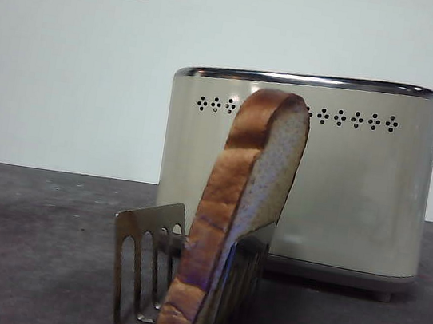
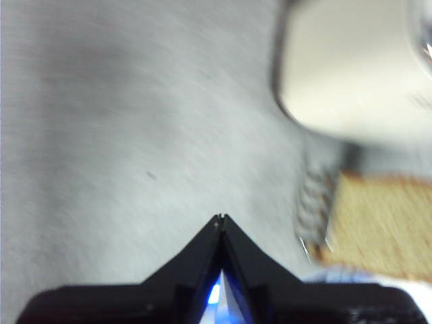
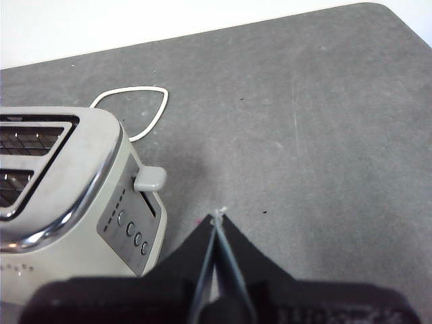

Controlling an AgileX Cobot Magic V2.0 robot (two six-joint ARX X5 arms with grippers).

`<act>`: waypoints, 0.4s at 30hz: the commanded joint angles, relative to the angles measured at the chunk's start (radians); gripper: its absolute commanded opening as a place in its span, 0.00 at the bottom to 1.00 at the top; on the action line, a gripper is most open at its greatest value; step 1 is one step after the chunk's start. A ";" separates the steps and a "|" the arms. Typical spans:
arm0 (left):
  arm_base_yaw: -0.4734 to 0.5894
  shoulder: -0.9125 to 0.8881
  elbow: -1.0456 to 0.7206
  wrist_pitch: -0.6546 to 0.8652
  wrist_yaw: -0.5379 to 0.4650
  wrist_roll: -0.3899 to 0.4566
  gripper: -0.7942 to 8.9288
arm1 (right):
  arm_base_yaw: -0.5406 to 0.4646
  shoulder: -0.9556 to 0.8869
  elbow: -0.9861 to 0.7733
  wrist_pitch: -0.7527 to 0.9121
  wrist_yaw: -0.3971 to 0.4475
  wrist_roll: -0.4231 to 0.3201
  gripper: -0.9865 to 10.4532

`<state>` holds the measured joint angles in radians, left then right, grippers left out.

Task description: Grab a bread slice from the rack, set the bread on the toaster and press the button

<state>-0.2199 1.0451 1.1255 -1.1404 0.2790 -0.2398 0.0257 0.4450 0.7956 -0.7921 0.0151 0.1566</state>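
slice of bread (image 1: 245, 214) on end in rack (image 1: 141, 268), leaning right; left gripper (image 2: 221, 217), right gripper (image 3: 217, 214) both closed, empty

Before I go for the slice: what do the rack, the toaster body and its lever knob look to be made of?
Rack: polished metal, likely steel; its slotted dividers gleam and mirror the scene. Toaster: cream body with a satin sheen, painted metal or plastic, I can't tell which; its top rim looks like chrome. Lever knob: matte pale grey, probably plastic. Slice of bread: soft speckled crumb, brown crust.
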 commanded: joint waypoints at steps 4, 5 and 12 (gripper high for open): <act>-0.183 0.092 0.174 -0.126 -0.089 0.027 0.08 | 0.000 0.037 0.034 0.006 -0.001 -0.011 0.08; -0.213 0.105 0.197 -0.143 -0.101 0.027 0.08 | 0.000 0.042 0.036 0.006 -0.001 -0.011 0.08; -0.383 0.146 0.265 -0.175 -0.141 0.001 0.09 | 0.000 0.051 0.036 0.005 -0.026 -0.001 0.08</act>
<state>-0.5804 1.1858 1.3857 -1.3121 0.1394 -0.2295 0.0257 0.4973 0.8291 -0.7918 -0.0082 0.1570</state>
